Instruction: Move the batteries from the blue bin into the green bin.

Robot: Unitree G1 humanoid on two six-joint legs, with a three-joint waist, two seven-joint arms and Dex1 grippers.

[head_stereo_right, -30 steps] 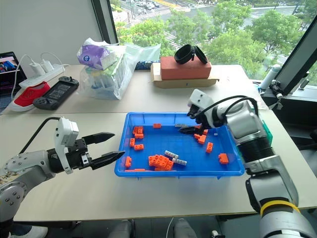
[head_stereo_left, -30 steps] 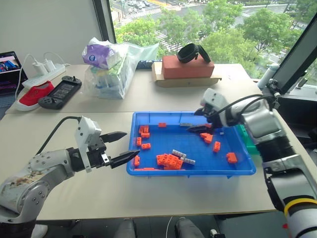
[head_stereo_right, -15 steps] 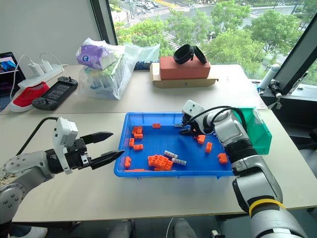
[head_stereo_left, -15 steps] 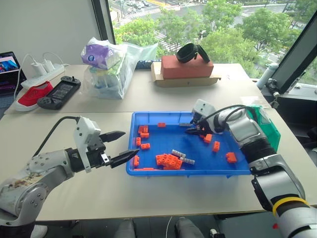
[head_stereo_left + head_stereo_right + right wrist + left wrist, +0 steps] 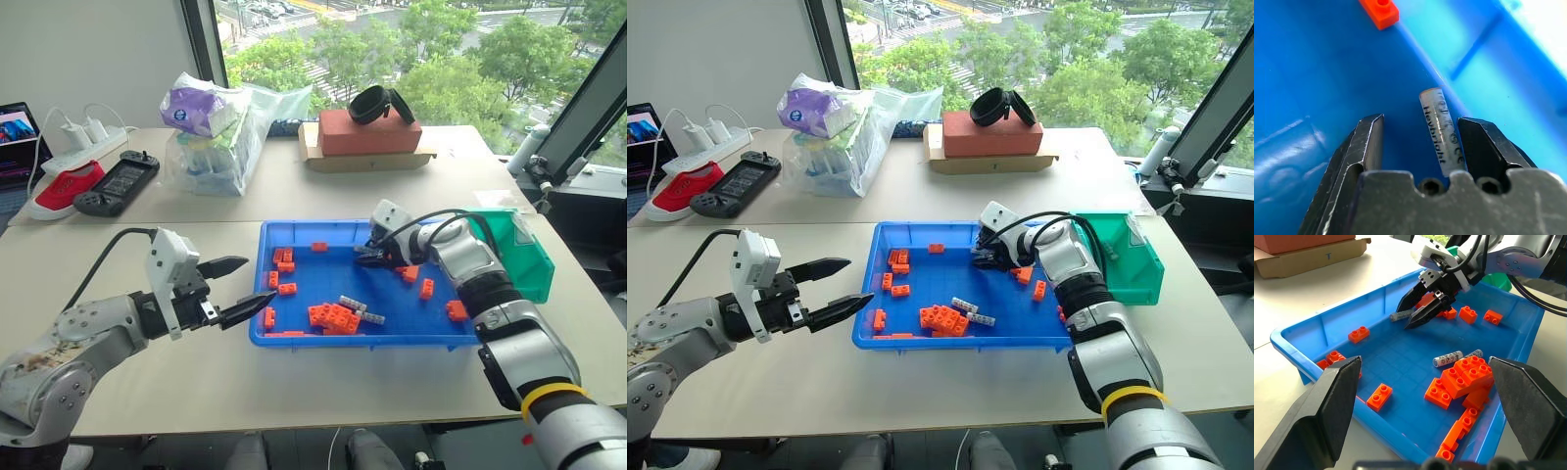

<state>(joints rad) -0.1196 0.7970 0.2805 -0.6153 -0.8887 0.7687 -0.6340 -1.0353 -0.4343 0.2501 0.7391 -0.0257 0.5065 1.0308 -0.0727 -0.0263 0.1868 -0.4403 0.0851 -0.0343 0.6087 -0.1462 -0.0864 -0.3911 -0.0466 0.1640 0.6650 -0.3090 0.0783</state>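
Nearest me, my left claw [image 5: 237, 290] hovers over the pale tabletop [image 5: 323, 387] just outside the near left corner of the large shallow bright-blue plastic bin [image 5: 294, 337], its two black fingers spread wide and holding nothing.

Inside that blue bin, toward its near side, I see a clump of joined orange toy bricks [image 5: 334, 317]. Two thin silvery-grey cylindrical batteries [image 5: 361, 309] lie just beside the clump, on its far side. More single orange bricks [image 5: 282, 273] are scattered across the floor of the bin.

Farther in, close to the far wall of the bin, my right claw [image 5: 1415, 315] points down toward the bin floor. Its fingers are partly spread, and between them lies a third silvery-grey battery [image 5: 1442, 130] with dark lettering. In the right wrist view the battery sits close to one finger [image 5: 1488, 148], with a clear gap to the other. I cannot tell whether it is touched.

The small, deeper teal-green plastic bin [image 5: 522, 255] stands on the tabletop against the right side of the blue bin.
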